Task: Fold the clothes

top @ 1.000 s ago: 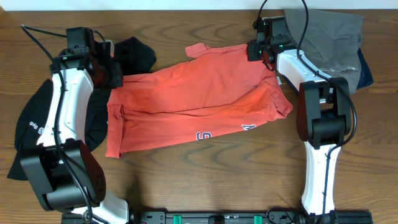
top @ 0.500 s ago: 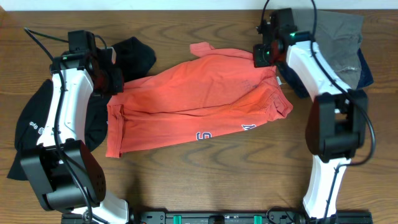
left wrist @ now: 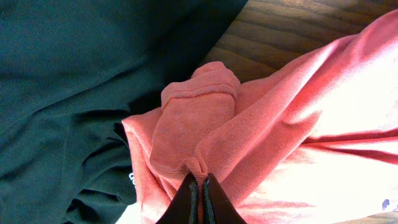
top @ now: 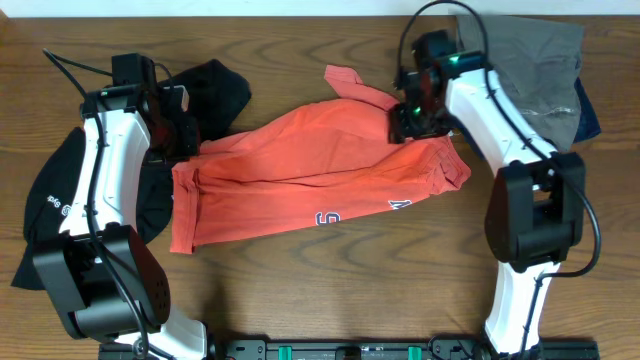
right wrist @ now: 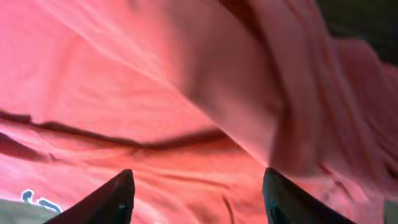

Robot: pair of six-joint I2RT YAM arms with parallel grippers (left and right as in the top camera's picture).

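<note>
nearest us, the orange-red t-shirt point(top: 300, 175) is lying crumpled across the wooden table point(top: 330, 290), its white-and-navy lettering point(top: 326, 218) showing along the near hem. at the shirt's far left corner our left gripper point(left wrist: 199, 183) is pinching a bunched fold of the orange cloth, its fingers pressing together on it. we are seeing the black top point(top: 55, 205) spreading out to the left of the shirt, touching that same corner, with another dark lump lying just beyond it. over the shirt's far right part our right gripper point(right wrist: 198, 175) is hanging with its fingers spread wide and only orange fabric showing between them; we are not managing to tell whether they are touching it. beyond the shirt's right end a grey garment point(top: 530, 55) is lying, with a strip of navy cloth point(top: 588, 115) peeking out beside it.
</note>
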